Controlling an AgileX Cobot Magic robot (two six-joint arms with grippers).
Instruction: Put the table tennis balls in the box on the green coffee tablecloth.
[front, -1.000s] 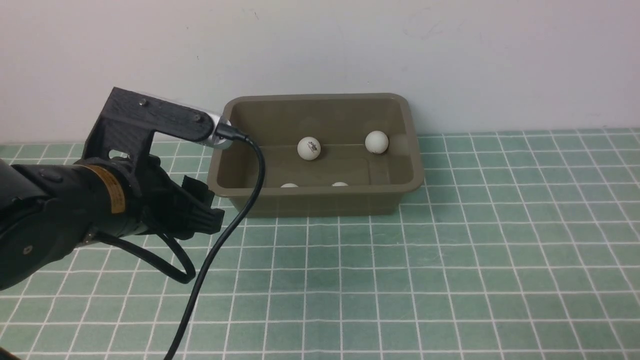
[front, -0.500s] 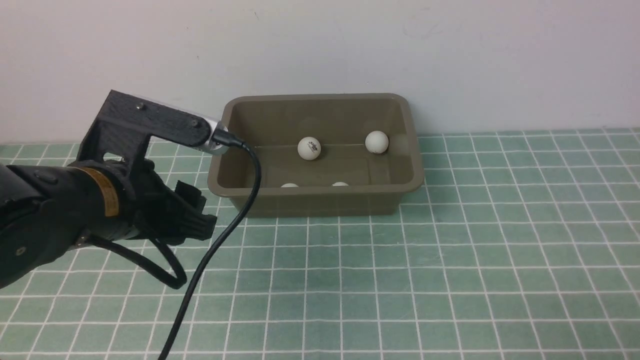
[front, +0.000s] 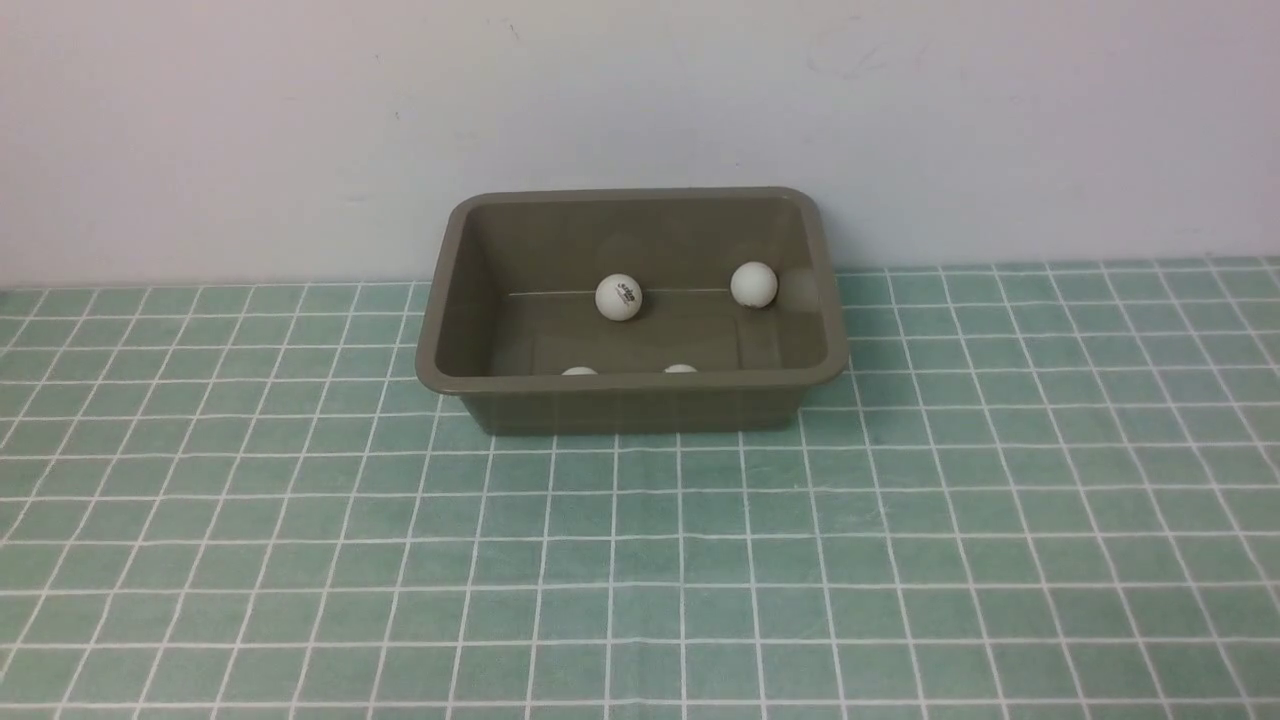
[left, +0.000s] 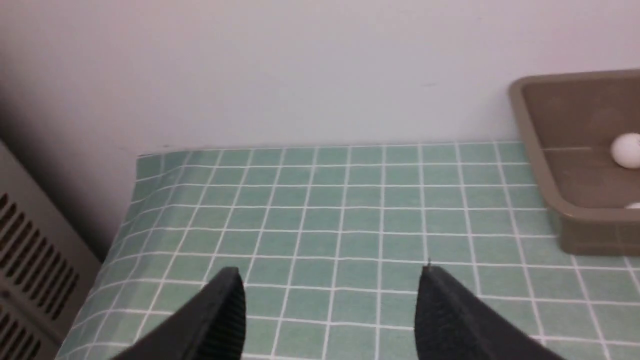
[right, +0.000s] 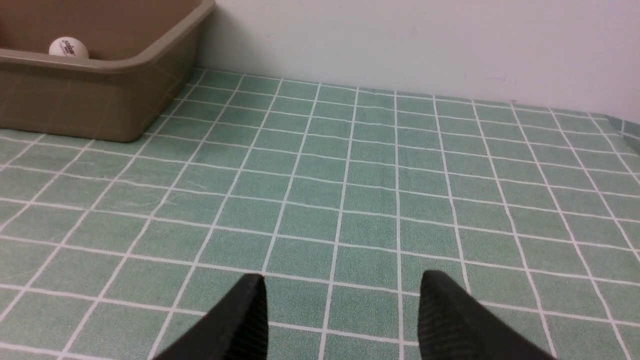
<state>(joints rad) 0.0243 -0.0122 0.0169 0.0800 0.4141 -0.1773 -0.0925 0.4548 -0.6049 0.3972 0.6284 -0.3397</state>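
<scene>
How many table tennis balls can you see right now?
4, all inside the box: one with a logo mid-floor, one toward its right wall, two peeking over the near rim. That rim could hide more.

There is one box (front: 632, 310), and it sits on one green tablecloth (front: 900, 520) with white squares. Four white balls can be seen in the box: two in full (front: 618, 297) (front: 753, 284), and two that just peek over the near wall (front: 579, 371) (front: 680, 368). Two grippers show, the left gripper (left: 330, 300) and the right gripper (right: 340, 305), both well apart from the box.
</scene>
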